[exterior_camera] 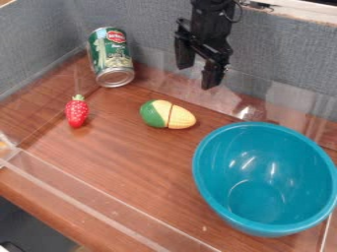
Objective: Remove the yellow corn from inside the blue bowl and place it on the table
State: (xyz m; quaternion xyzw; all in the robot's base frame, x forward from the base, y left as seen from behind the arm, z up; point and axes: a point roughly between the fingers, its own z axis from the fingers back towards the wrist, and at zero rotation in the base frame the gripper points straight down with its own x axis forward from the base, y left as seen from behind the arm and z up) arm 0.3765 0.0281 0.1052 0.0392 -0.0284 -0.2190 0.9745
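The yellow corn (168, 115) lies on its side on the table (118, 167), its green end to the left, a little left of the blue bowl (265, 177). The bowl sits at the front right and holds nothing. My gripper (195, 71) hangs in the air behind and above the corn, near the grey back wall. Its two dark fingers (211, 75) point down and stand apart with nothing between them.
A green tin can (112, 56) lies on its side at the back left. A red toy strawberry (78, 110) rests left of the corn. Clear acrylic walls (79, 182) run along the front and sides.
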